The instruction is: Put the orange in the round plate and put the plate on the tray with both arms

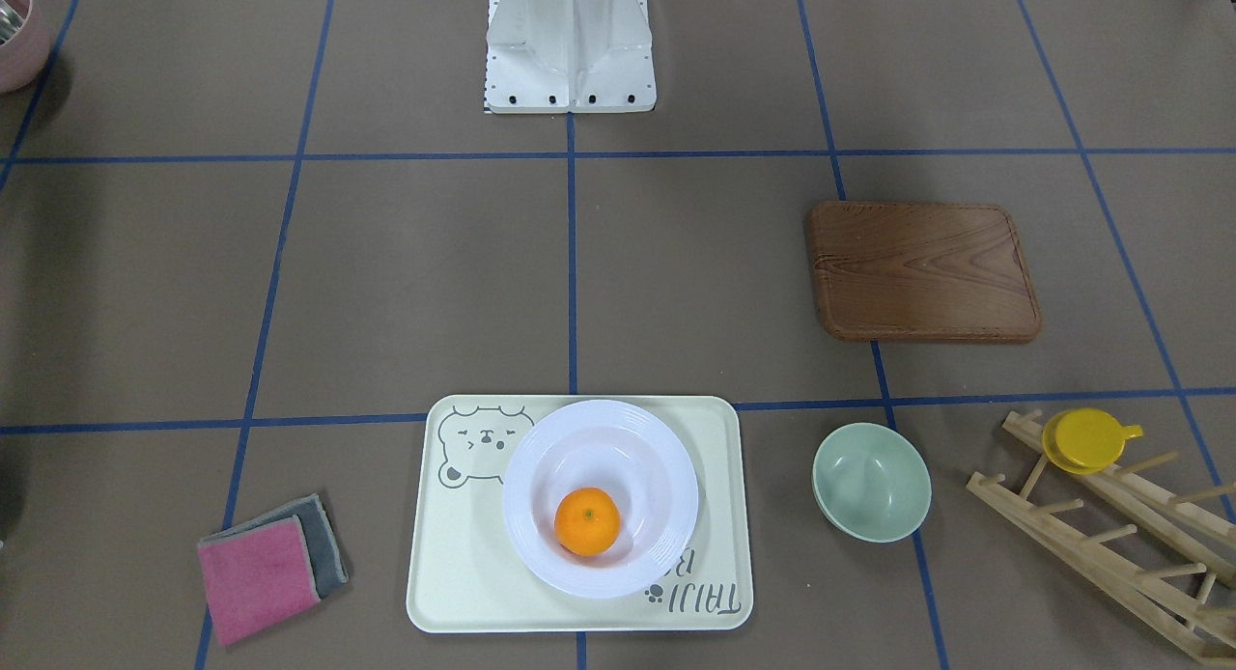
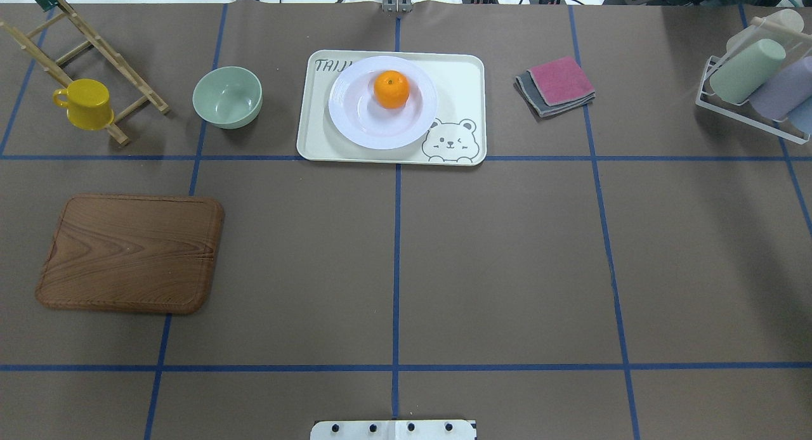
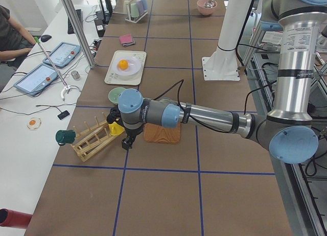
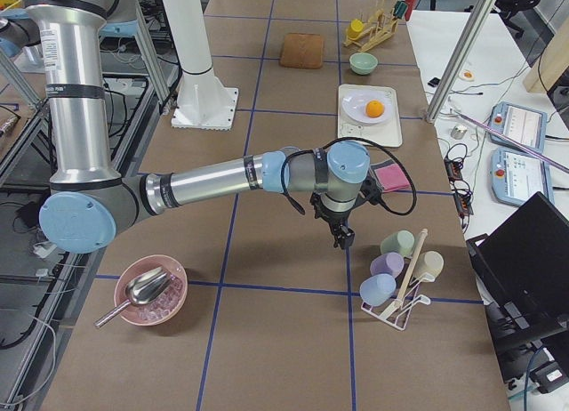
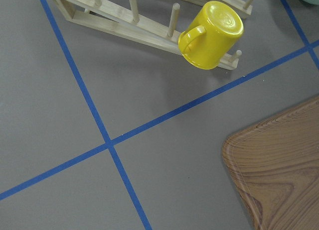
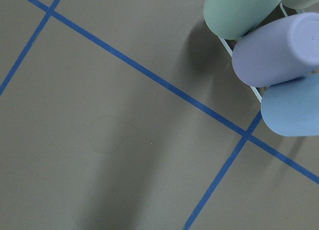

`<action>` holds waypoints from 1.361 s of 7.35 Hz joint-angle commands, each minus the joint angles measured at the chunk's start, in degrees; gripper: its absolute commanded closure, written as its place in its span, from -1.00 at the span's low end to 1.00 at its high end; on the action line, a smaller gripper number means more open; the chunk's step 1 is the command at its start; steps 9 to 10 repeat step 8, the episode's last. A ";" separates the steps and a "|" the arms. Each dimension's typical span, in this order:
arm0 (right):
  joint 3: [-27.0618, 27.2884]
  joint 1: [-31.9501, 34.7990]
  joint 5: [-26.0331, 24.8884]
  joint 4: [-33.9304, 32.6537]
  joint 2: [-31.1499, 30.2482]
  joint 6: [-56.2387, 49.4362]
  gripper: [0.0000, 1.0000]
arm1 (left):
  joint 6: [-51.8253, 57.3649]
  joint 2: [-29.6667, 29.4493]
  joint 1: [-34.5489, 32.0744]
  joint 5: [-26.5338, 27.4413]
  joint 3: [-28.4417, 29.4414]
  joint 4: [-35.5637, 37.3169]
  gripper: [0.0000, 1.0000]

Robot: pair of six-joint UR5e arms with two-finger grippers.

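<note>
The left gripper (image 3: 127, 140) hung over bare table, between the wooden drying rack (image 3: 92, 139) that carried the yellow cup (image 3: 115, 127) and the brown wooden board (image 3: 162, 134). It touched nothing that could be seen. It appeared only in one side view, small and dark, but its fingers stood wide open and held nothing.

The right gripper (image 4: 341, 237) hung likewise above the table, near the wire rack of pastel tumblers (image 4: 397, 267) and near the folded pink and grey cloths (image 4: 391, 177). It too was shown by one side view only, and its fingers were wide open. Both wrist cameras showed the table, blue tape lines and these neighbours, but no fingertips.

The orange (image 1: 587, 520) lay well apart from both grippers, in the sunken centre of the round plate (image 1: 526, 472), toward the side away from the robot. The plate stood on the tray (image 1: 454, 578), beside the bear-face drawing, and it covered a part of the grey lettering. A pale-green bowl (image 1: 871, 482) stood just beside the tray, on the robot's left side. The overhead and front views showed neither arm, only the white base plate (image 1: 570, 81) of the robot.
</note>
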 commanded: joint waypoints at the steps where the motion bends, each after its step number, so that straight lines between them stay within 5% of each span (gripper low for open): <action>1: -1.79 -1.86 -0.82 0.02 2.99 4.32 -1.00 | -0.06 -0.12 0.08 -0.61 -0.58 -2.17 -0.99; 10: -1.97 -2.31 -0.38 0.02 3.00 5.13 -1.00 | -0.06 0.41 0.08 -0.70 0.04 -3.51 -0.99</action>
